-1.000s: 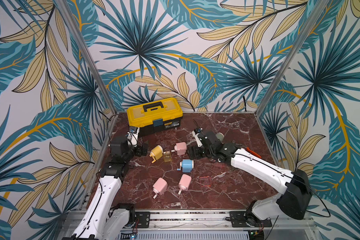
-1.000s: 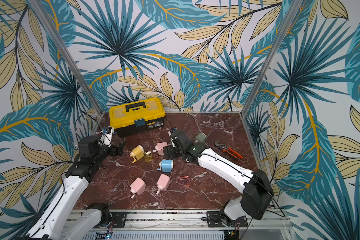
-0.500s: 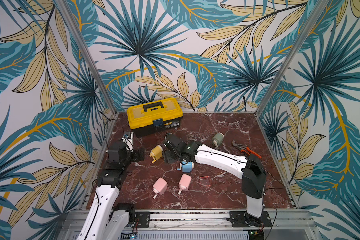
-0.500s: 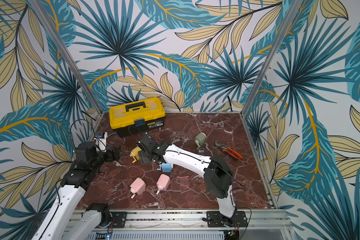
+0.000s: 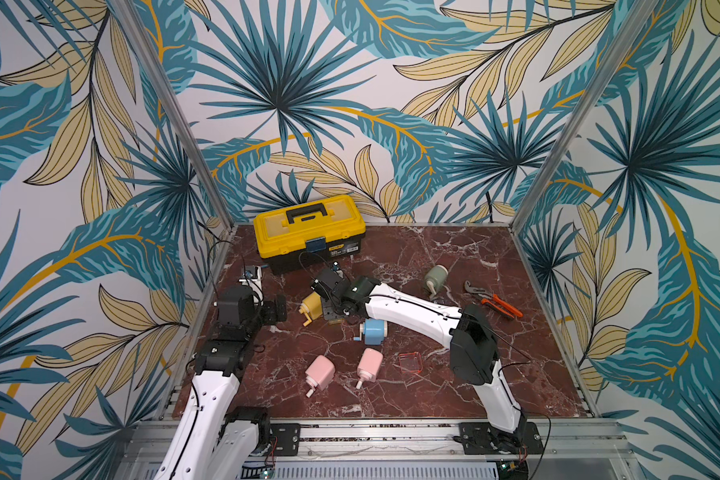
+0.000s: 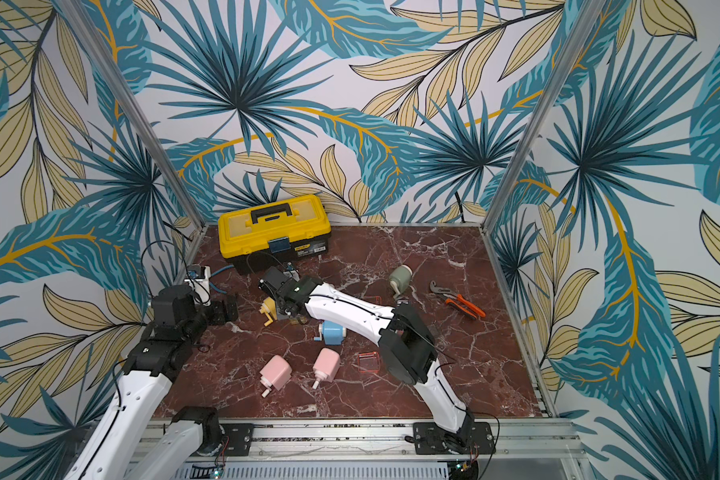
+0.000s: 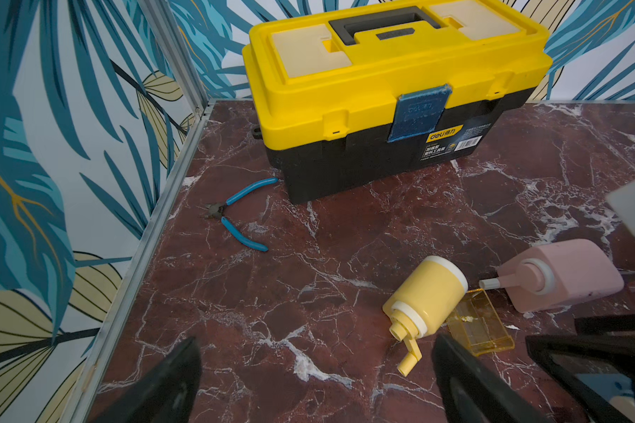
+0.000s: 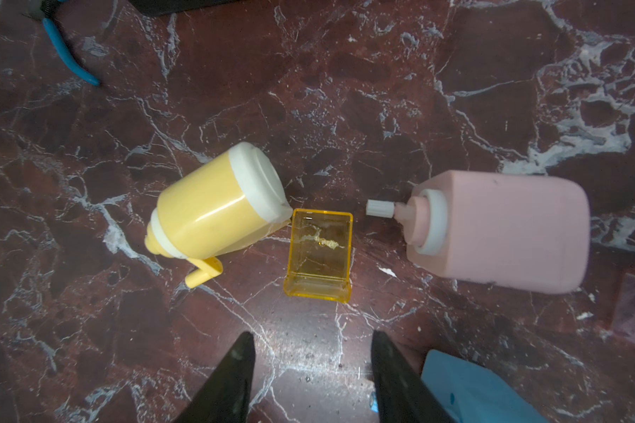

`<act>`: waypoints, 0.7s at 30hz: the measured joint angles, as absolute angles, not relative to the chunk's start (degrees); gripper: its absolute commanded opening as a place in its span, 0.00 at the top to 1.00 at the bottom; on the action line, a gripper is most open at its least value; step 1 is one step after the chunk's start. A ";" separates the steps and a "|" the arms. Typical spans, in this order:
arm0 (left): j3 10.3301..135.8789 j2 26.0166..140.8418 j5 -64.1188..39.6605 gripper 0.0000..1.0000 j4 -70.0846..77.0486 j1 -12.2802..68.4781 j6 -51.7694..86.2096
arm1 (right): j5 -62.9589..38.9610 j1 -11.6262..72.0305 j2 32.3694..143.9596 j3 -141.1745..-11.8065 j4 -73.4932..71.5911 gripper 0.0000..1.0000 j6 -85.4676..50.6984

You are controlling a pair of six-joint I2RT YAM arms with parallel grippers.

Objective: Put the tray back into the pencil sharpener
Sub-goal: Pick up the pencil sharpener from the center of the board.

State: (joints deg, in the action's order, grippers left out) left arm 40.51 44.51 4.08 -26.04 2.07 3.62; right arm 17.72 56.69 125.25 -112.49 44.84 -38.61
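Note:
The clear yellow tray (image 8: 319, 252) lies flat on the marble, its far end touching the white-capped end of the yellow pencil sharpener (image 8: 213, 212), which lies on its side. My right gripper (image 8: 313, 340) hangs just short of the tray, open, with only bare marble between its fingers. In both top views it covers the tray beside the yellow sharpener (image 5: 312, 306). My left gripper (image 7: 316, 344) is wide open and empty, high over the marble, left of the sharpener (image 7: 424, 296) and the tray (image 7: 481, 322).
A pink sharpener (image 8: 503, 234) lies just right of the tray and a blue one (image 8: 484, 392) by my right finger. Two more pink sharpeners (image 5: 320, 371) and an orange-red tray (image 5: 410, 361) sit nearer the front. The yellow toolbox (image 5: 308, 232), blue cutters (image 7: 235, 216), green sharpener (image 5: 435, 276) and orange pliers (image 5: 493, 299) lie behind.
My right arm has swung left from the table's middle to over the yellow tray, and its jaws have narrowed. The left arm has drawn back slightly, still open.

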 measured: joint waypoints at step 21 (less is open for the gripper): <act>40.51 46.09 3.07 0.00 -26.06 2.07 0.84 | 22.48 56.23 135.39 -118.65 49.41 0.67 -41.58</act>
